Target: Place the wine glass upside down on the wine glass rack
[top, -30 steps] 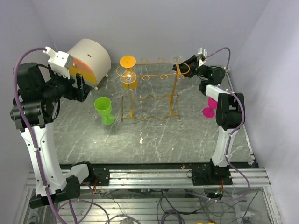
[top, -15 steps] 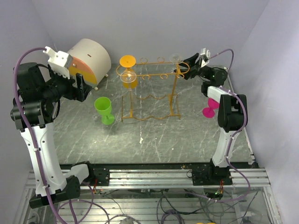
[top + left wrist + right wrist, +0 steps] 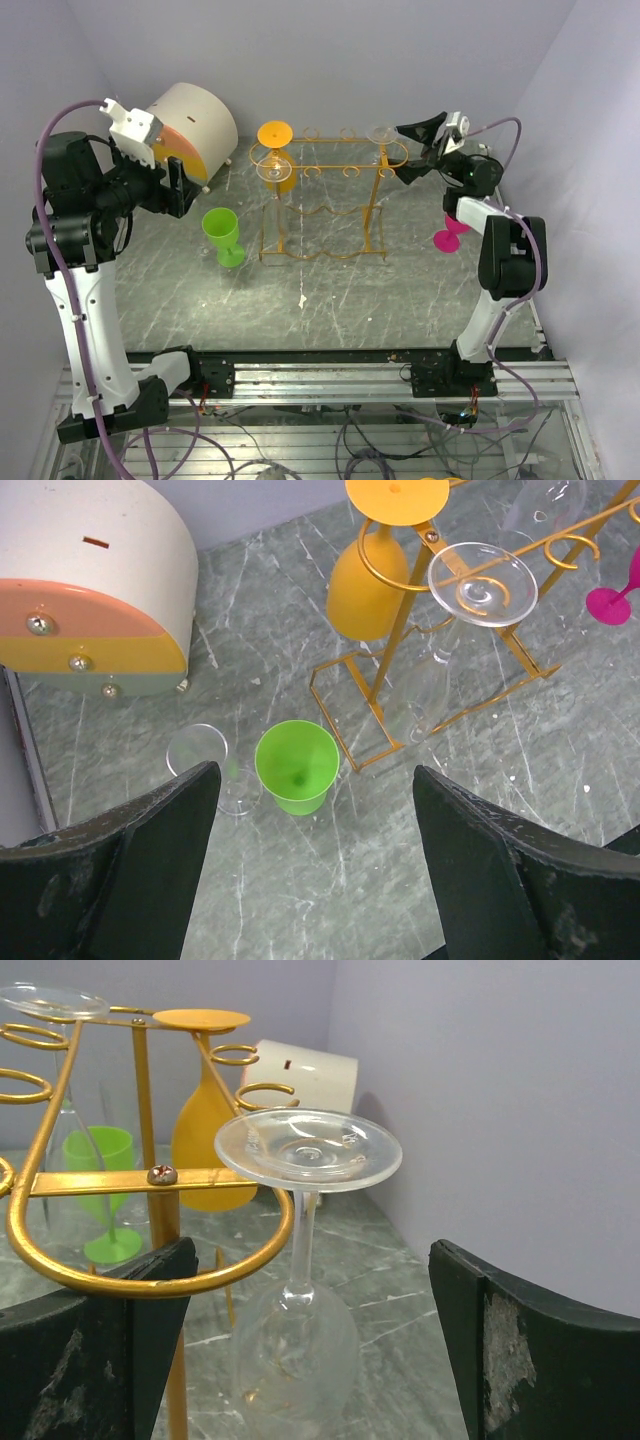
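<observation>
The wine glass (image 3: 298, 1260) hangs upside down at the right end of the wine glass rack (image 3: 100, 1182). Its stem passes through the end loop of the top rail, its round foot sits over the loop, and its bowl hangs below the rail. The right fingers (image 3: 530, 1360) are spread fully apart, one on each side of this glass. They touch neither the glass nor the rack, and they hold nothing.

At the left end of the rack an orange glass (image 3: 273, 131) hangs inverted in the same manner. A second clear glass (image 3: 480, 575) hangs inverted just beside it.

A green glass (image 3: 224, 235) stands upright on the desk (image 3: 400, 290), to the left of the rack. A pink glass (image 3: 448, 235) is on the desk to the right of the rack, partly hidden by the right arm. A rounded white and orange box (image 3: 190, 125) sits further left of the rack, toward the back wall.

The left fingers (image 3: 130, 880) are spread wide and empty, raised above the desk left of the rack
</observation>
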### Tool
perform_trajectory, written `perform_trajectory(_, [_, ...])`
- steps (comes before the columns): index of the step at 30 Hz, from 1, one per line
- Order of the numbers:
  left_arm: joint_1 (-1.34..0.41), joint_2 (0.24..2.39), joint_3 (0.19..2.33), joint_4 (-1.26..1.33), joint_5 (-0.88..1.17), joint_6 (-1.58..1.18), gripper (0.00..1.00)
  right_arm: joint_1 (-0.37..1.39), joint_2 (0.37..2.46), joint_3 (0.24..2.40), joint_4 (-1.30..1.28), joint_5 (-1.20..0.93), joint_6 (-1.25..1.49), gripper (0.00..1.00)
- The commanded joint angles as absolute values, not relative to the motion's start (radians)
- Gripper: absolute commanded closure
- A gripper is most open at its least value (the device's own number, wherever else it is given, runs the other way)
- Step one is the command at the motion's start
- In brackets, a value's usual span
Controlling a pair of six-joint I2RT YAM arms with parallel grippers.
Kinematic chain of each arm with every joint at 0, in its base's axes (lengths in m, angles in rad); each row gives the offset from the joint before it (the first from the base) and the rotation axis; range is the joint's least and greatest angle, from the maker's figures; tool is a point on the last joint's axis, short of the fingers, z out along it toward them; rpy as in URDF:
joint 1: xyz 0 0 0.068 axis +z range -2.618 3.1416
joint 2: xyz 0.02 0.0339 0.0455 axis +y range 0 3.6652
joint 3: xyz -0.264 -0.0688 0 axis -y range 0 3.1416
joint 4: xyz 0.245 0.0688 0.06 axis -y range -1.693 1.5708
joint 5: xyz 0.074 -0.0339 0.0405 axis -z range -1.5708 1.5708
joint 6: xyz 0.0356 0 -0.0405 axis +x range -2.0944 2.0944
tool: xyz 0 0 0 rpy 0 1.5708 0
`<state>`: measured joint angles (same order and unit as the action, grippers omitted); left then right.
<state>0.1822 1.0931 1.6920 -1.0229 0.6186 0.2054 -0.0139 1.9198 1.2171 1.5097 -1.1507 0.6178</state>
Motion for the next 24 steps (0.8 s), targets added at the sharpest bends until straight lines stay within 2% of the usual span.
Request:
perform_trajectory(1, [0.161,1.088,1.719,-1.011,0.595,0.21,0.11,-0.024,1.867,1.183,1.462,-1.097,0.524,0.0])
perform_trajectory(4, [0.151,1.085,1.721,-1.015,0.571,0.215,0.11,-0.031,1.821,1.165,1.28,-1.025,0.377,0.0])
perform_trajectory(7, [0.146,1.089,1.738,-1.017,0.516,0.195,0.09,-0.032,1.742,1.164,0.939,-0.916,0.145,0.0])
perform_trajectory(10, [0.146,1.126,1.79,-1.064,0.479,0.201,0.06,-0.032,1.647,1.156,0.709,-0.754,-0.035,0.0])
perform_trajectory(14, [0.148,1.173,1.825,-1.15,0.465,0.224,0.07,-0.033,1.558,1.098,0.632,-0.642,-0.088,0.0])
perform_trajectory(24, [0.147,1.224,1.838,-1.265,0.425,0.272,0.08,-0.029,1.361,0.925,0.544,-0.614,-0.076,0.0])
